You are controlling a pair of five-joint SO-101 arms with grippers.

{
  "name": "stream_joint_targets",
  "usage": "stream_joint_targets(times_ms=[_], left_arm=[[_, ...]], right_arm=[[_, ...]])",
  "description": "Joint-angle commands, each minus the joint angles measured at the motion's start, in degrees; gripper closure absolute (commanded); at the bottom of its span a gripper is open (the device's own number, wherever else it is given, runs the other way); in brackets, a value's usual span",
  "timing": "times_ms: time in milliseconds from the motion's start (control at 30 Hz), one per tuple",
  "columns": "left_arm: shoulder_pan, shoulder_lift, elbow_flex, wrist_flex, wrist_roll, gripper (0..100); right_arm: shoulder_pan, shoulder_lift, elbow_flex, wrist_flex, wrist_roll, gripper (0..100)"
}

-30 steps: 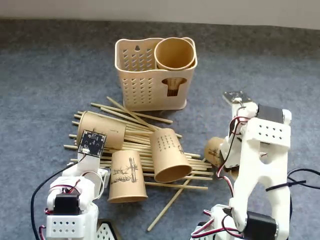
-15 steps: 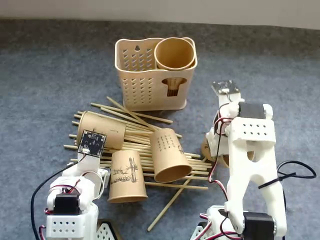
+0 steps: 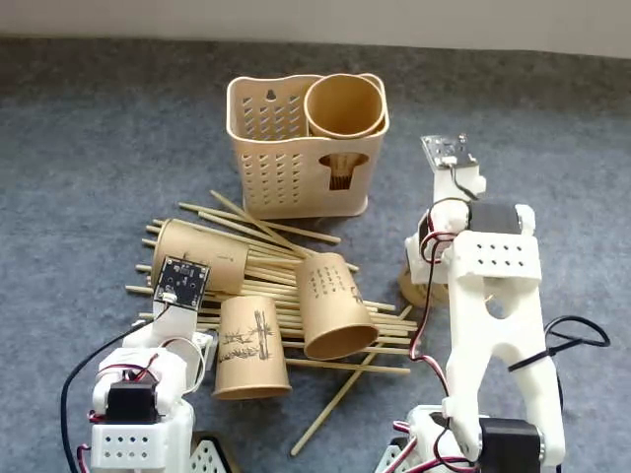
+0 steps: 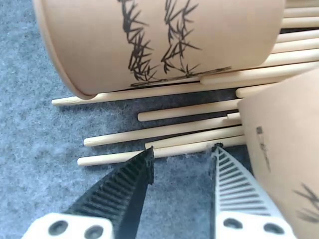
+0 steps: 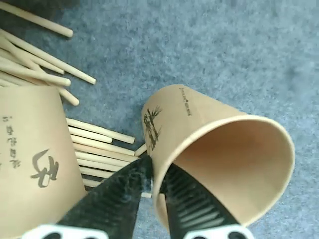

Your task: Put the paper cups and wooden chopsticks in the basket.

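Observation:
The beige slotted basket [image 3: 296, 158] stands at the back with one paper cup [image 3: 344, 103] upright inside it. Three more cups [image 3: 202, 254] [image 3: 251, 345] [image 3: 330, 304] lie on a spread of wooden chopsticks [image 3: 286, 235]. My right gripper [image 5: 155, 169] is shut on the rim of a further paper cup [image 5: 219, 144], which is tipped on its side; this held cup [image 3: 414, 288] peeks out left of the right arm [image 3: 493, 296]. My left gripper [image 4: 182, 154] is open low over the chopsticks [image 4: 164, 130], between two cups [image 4: 164, 40] [image 4: 284, 149].
Grey carpet [image 3: 89, 148] covers the table. A pale wall strip runs along the far edge. Open carpet lies left of the basket and to the right of the right arm. A stray chopstick [image 3: 340, 399] slants near the front middle.
The right arm has swung left and stretched toward the basket, carrying its cup a little leftward. The left arm has stayed put.

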State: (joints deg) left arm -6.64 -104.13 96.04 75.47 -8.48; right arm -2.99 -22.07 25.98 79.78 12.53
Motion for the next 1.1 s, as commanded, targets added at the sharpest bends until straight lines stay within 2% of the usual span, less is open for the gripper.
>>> stream_joint_targets(times_ms=[0, 333, 433, 600, 833, 1067], left_arm=[[0.7, -0.3, 1.1, 0.2, -0.2, 81], [0.7, -0.3, 1.1, 0.2, -0.2, 81], [0.7, -0.3, 1.1, 0.2, -0.2, 81], [0.7, -0.3, 1.1, 0.2, -0.2, 81], [0.7, -0.3, 1.1, 0.2, -0.2, 81], [0.7, -0.3, 1.1, 0.2, -0.2, 81]], right_arm=[[-0.3, -0.8, -2.7, -0.6, -2.2, 97.4], [-0.4, -11.6, -2.9, 6.8, -1.7, 99.3], [-0.4, -13.7, -2.9, 7.6, 1.2, 99.3], [-2.3, -15.3, -2.9, 7.8, 1.6, 99.3], [-9.0, -15.8, -3.8, 7.7, 1.6, 99.3], [-9.7, -15.5, -10.6, 7.8, 1.6, 99.3]])
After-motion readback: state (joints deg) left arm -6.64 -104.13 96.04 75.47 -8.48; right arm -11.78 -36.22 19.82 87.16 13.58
